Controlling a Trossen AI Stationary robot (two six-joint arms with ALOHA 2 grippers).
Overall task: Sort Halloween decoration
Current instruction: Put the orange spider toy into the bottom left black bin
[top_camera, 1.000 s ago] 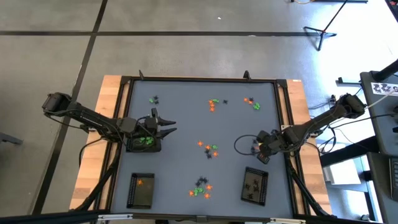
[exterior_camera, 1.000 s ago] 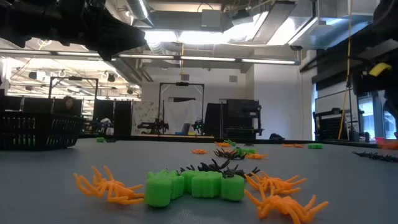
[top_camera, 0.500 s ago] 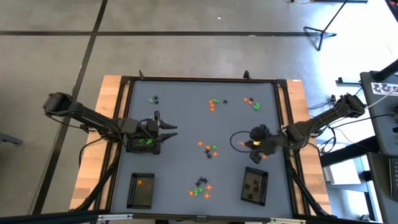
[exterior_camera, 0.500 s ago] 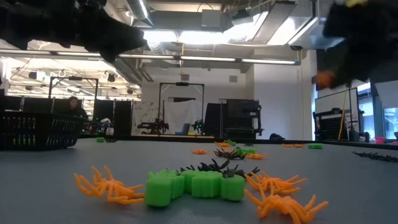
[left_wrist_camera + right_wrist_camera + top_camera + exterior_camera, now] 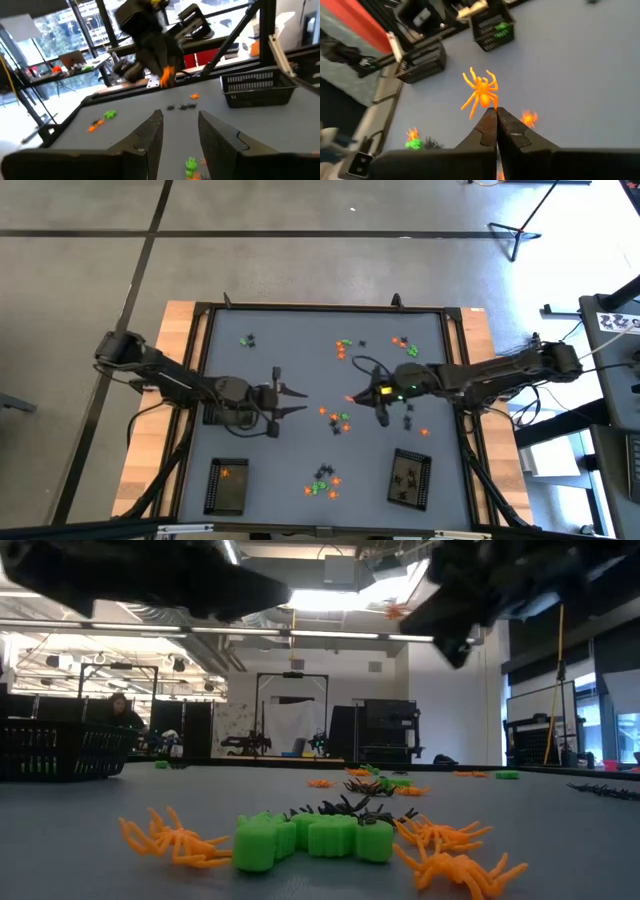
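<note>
Right gripper (image 5: pixel 496 112) is up off the table, jaws clenched tight on an orange spider (image 5: pixel 481 92) that sticks out just past the fingertips, legs splayed. That arm reaches in long and low from the right edge toward the middle of the grey table (image 5: pixel 290 370), and beyond the held spider lies open grey surface, then two black trays (image 5: pixel 422 61) near the far rail. Left gripper (image 5: pixel 288 400) hangs over the left-centre of the table, jaws parted and gripping nothing, bare surface directly ahead of them. A little past those tips sits a small orange and green cluster (image 5: pixel 338 420); more trinkets (image 5: pixel 322 480) lie nearer the front edge, between two further trays (image 5: pixel 226 485).
</note>
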